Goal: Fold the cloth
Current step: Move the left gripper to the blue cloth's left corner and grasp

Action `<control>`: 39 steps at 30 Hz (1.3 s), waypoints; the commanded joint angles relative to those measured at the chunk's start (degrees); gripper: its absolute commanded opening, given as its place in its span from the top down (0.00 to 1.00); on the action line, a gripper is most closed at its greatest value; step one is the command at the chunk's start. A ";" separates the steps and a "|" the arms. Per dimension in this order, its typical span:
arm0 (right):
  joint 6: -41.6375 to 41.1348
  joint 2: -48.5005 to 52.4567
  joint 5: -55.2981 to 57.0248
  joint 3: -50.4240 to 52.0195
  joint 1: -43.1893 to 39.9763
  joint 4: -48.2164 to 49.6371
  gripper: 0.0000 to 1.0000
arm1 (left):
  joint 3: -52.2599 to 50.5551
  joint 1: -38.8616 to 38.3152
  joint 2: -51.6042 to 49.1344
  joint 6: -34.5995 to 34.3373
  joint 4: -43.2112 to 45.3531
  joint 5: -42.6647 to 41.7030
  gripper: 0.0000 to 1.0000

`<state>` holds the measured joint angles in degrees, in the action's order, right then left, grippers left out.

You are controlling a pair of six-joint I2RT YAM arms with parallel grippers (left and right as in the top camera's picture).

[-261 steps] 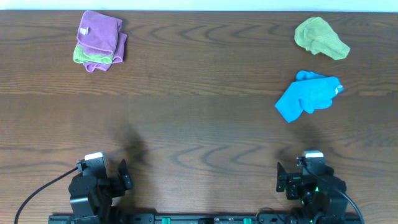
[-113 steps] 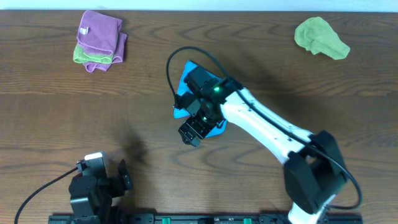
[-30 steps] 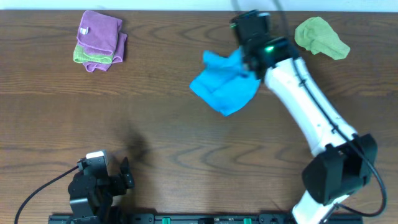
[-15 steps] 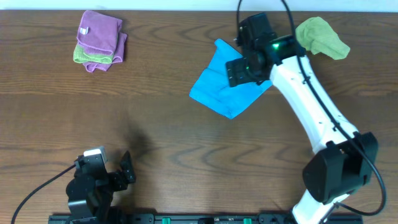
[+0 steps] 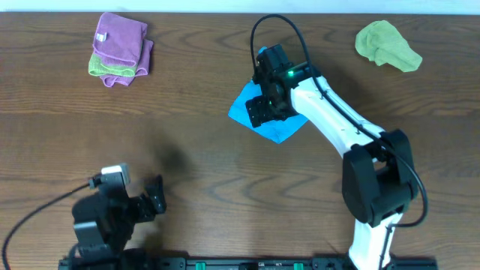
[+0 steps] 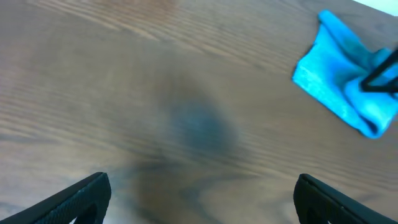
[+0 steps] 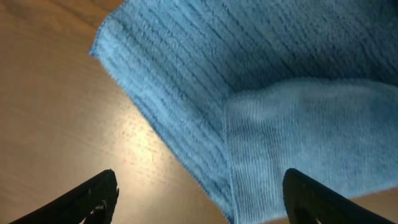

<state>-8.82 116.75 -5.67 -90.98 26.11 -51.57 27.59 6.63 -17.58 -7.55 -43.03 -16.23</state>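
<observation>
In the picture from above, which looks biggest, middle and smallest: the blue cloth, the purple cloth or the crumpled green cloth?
1. blue cloth: largest, even with the right arm hiding part of it.
2. purple cloth and crumpled green cloth: these look about alike, too close to rank.

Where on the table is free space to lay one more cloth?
Free: bare wood between the folded stack and the blue cloth, and the whole front middle. Crowded: back right, around the right gripper and the green cloth.
</observation>
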 commanded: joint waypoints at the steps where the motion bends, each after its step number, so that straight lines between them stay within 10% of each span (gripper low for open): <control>1: -2.03 2.16 1.46 -0.09 0.22 1.01 0.16 | 6.56 -0.28 -8.92 -0.39 -0.44 -4.50 0.05; 15: -2.91 5.57 5.90 -0.07 0.11 3.82 0.27 | 21.38 -0.28 -34.45 -0.24 -0.31 -20.28 0.05; 39: -4.48 8.70 10.01 -0.09 -0.04 6.71 0.50 | 21.38 -0.31 -37.16 -0.37 2.40 -25.59 0.05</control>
<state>-12.82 124.49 2.83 -90.98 26.11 -45.08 47.53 6.63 -54.61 -7.70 -40.75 -40.80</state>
